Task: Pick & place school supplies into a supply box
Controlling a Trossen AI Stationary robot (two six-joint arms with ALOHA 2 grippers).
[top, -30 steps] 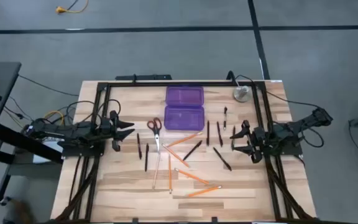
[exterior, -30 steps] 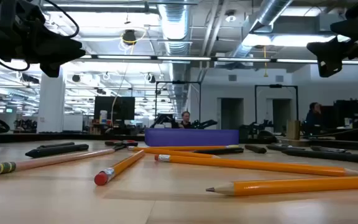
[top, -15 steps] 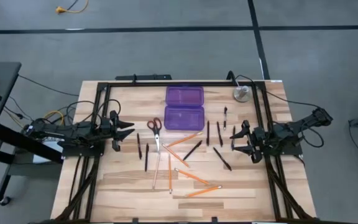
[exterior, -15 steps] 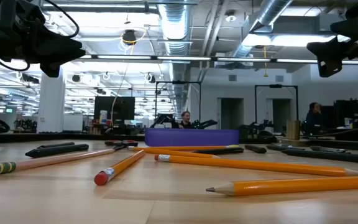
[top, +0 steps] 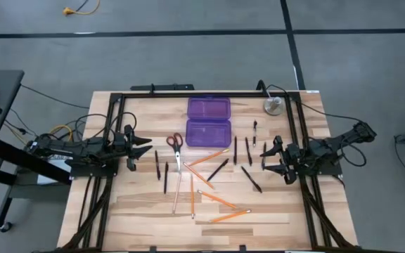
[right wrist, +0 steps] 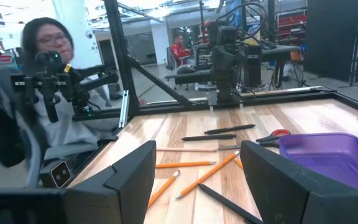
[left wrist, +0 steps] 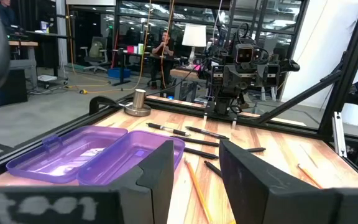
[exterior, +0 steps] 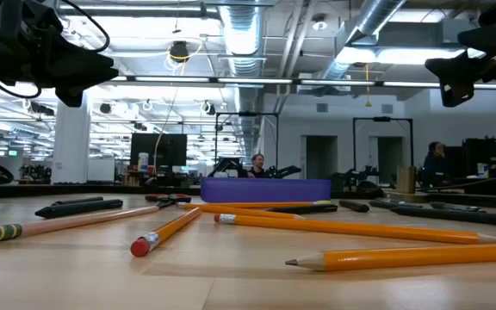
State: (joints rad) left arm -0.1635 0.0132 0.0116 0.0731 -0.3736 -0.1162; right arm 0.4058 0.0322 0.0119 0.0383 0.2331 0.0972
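The wooden table (top: 146,211) fills the middle of the high view, with a black frame (top: 118,126) around it. At upper centre lies the supply box (top: 209,121), a translucent purple case opened flat, lid and tray side by side; both halves look empty.

The left gripper (top: 143,146) hangs at the left-middle edge of the table, its fingers parted and holding nothing. The right gripper (top: 266,156) hangs at the right-middle, jaws wide apart, also empty.

All the school supplies lie on the tabletop outside the box. The red-handled scissors (top: 175,146) sit just left of the box. Orange pencils (top: 220,201) and one pale wooden pencil (top: 177,190) fan out below it at centre. Black pens (top: 251,179) are scattered on both sides. A silver metal disc (top: 273,106) rests at upper right.
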